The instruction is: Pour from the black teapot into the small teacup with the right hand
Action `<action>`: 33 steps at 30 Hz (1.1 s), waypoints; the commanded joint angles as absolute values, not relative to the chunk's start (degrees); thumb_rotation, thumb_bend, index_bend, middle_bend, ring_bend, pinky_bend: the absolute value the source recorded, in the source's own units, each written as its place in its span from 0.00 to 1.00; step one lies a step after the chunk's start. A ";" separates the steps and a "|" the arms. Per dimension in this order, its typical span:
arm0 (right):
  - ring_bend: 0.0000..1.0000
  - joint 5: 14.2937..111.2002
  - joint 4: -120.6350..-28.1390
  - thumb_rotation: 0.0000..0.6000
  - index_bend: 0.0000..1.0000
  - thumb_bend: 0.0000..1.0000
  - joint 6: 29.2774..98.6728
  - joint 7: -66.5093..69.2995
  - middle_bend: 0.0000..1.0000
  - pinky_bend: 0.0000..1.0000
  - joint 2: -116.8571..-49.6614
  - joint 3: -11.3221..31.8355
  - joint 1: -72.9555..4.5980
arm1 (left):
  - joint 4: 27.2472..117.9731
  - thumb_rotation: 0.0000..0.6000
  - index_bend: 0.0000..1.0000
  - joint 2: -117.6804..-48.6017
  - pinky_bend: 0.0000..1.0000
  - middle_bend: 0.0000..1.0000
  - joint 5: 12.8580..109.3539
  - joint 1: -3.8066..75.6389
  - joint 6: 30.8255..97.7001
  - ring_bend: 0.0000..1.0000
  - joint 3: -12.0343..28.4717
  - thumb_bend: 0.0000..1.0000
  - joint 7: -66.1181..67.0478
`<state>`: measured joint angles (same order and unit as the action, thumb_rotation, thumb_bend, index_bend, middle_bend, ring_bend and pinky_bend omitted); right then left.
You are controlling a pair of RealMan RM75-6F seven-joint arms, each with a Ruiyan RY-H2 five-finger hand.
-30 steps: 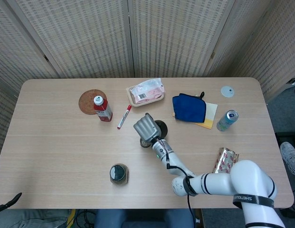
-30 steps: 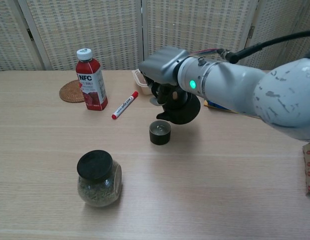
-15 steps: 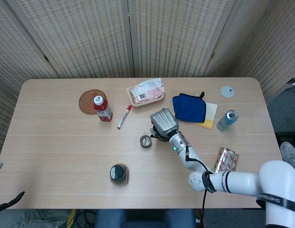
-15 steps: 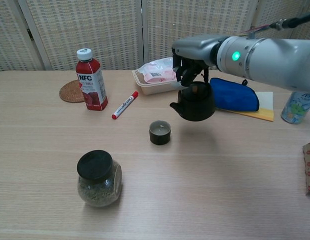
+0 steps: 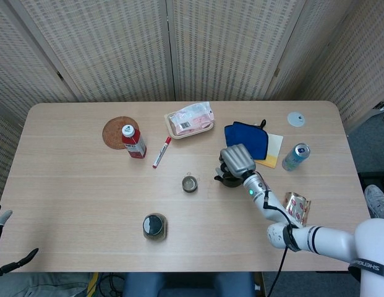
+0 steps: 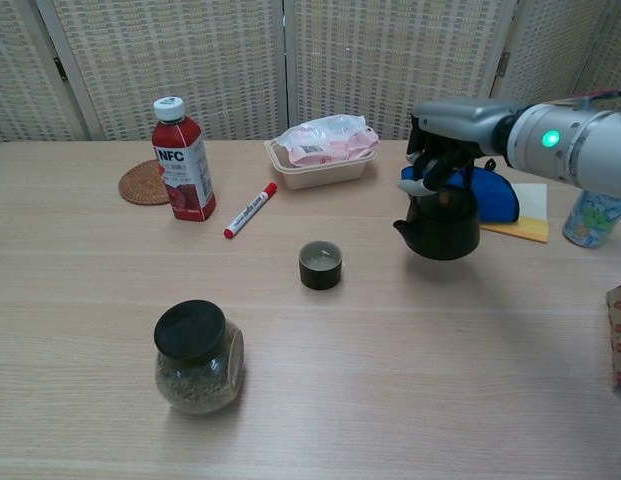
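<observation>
While our right robot hand grips the black teapot from above, right of the small teacup and well apart from it, we risk dripping onto the bench if it tilts here.

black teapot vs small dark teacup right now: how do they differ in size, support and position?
Size: the black round teapot is clearly larger than the small dark round teacup.
Support: the right hand grips the teapot from above; the teacup stands alone on the light wooden table, untouched.
Position: the teapot is right of the teacup, with bare table between them.
Shared: both are dark, round and upright.
</observation>
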<state>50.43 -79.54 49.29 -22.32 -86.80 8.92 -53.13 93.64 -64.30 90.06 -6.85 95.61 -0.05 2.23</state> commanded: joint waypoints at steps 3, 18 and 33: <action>0.84 53.30 -75.49 0.80 0.88 0.31 48.24 -18.85 0.91 0.48 -88.91 8.28 -51.63 | 93.75 0.48 0.11 -64.29 0.00 0.00 90.02 -6.68 95.34 0.00 -0.09 0.00 2.41; 0.78 57.22 -71.61 0.80 0.85 0.25 47.89 -16.35 0.86 0.48 -90.92 8.51 -50.05 | 94.20 0.47 0.11 -64.33 0.00 0.00 90.20 -6.38 95.11 0.00 -0.25 0.00 3.03; 0.71 56.81 -71.36 0.80 0.80 0.04 48.47 -21.10 0.81 0.40 -91.89 8.31 -49.28 | 94.54 0.47 0.11 -64.24 0.00 0.00 90.44 -6.58 95.59 0.00 -0.47 0.00 3.44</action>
